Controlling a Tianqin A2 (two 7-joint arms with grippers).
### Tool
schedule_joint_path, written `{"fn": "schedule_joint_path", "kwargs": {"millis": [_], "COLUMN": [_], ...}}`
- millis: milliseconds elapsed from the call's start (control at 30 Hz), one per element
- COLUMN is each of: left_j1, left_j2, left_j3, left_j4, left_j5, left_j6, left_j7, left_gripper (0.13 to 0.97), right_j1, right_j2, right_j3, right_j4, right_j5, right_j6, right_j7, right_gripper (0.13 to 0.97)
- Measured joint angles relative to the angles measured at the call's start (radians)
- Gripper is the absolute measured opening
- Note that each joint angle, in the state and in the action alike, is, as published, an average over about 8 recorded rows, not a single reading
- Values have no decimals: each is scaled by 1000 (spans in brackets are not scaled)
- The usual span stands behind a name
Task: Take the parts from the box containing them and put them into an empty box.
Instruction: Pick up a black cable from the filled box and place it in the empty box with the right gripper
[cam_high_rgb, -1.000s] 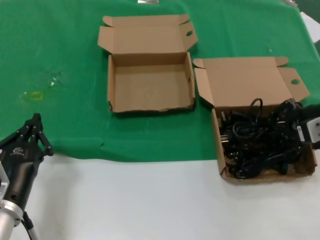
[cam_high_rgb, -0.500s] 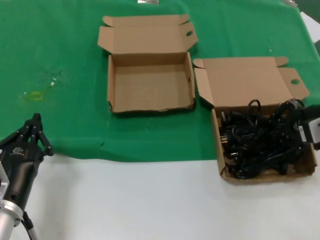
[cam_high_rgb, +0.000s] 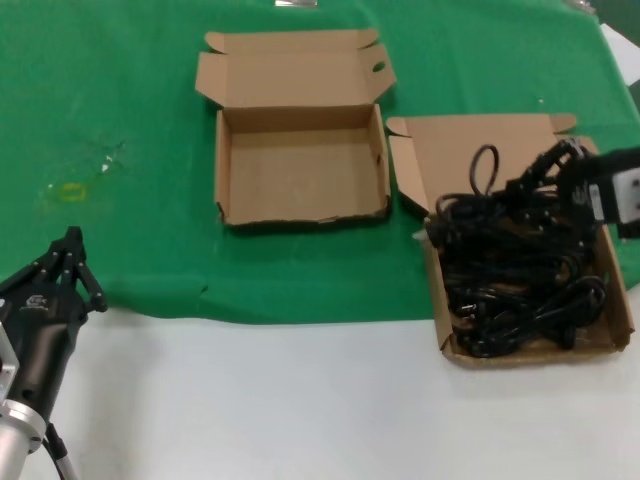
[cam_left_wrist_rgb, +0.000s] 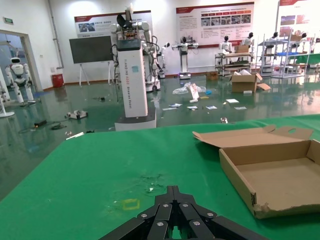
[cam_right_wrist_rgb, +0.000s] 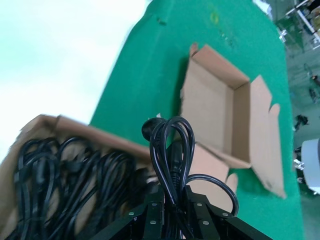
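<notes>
The box containing the parts (cam_high_rgb: 436, 300) sits at the right, its lid (cam_high_rgb: 490, 145) open and flat behind it. Black coiled power cords (cam_high_rgb: 510, 295) fill it. My right gripper (cam_high_rgb: 545, 178) hangs above that box's far side, shut on one cord (cam_high_rgb: 532, 180) whose loop stands up in front of the lid. In the right wrist view the held cord (cam_right_wrist_rgb: 170, 145) rises from between the fingers (cam_right_wrist_rgb: 152, 200), with the remaining cords (cam_right_wrist_rgb: 65, 170) below. The empty box (cam_high_rgb: 300, 170) lies open to the left of the full one. My left gripper (cam_high_rgb: 72, 240) is parked, shut, at the near left.
Green cloth (cam_high_rgb: 120, 100) covers the far half of the table and white surface (cam_high_rgb: 260, 400) the near half. A small yellow mark (cam_high_rgb: 70, 190) lies on the cloth at the left. The empty box (cam_left_wrist_rgb: 280, 170) shows to the right of the left gripper (cam_left_wrist_rgb: 173, 189).
My right gripper has risen and moved toward the far side of the full box, pulling a cord up with it; the rest of the pile stayed in the box. The left arm has not moved.
</notes>
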Motion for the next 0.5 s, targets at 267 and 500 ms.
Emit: {"fn": "schedule_joint_path", "kwargs": {"millis": [267,500], "left_j1": [0,0], "left_j2": [0,0], "left_j3": [0,0], "left_j4": [0,0], "left_j5": [0,0], "left_j6": [0,0], "left_j7": [0,0], "left_gripper": [144,144], "right_j1": [79,135], "right_j2": [-70,-176], "right_j3": [-26,-51], "right_j4": [-31,-113], "right_j5": [-24,-40], "right_j6": [-3,47], "right_j7": [6,-30], "right_gripper": [214,214]}}
